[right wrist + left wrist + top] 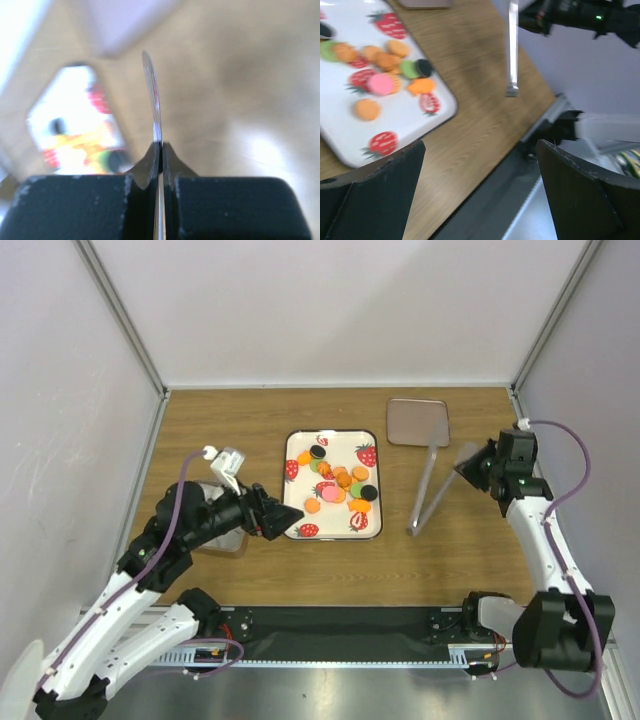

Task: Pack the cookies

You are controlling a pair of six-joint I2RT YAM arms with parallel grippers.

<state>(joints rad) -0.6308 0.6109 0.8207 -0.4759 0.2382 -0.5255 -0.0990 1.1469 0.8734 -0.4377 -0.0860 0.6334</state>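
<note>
Tabletop: cookies on tray, L jaws spread; R wrist cam shows R jaws pinching one arm of tongs.

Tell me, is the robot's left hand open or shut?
Open. On the left gripper, the two black fingers stand wide apart with nothing held between them.

Right wrist view. The right gripper fills the lower edge. Its 2 black fingers are pressed together on one thin arm of a pair of tongs, seen edge-on and rising to a slightly bent tip. Behind, out of focus, are the wooden table and, at left, a white tray carrying blurred orange, green and black cookies.
</note>
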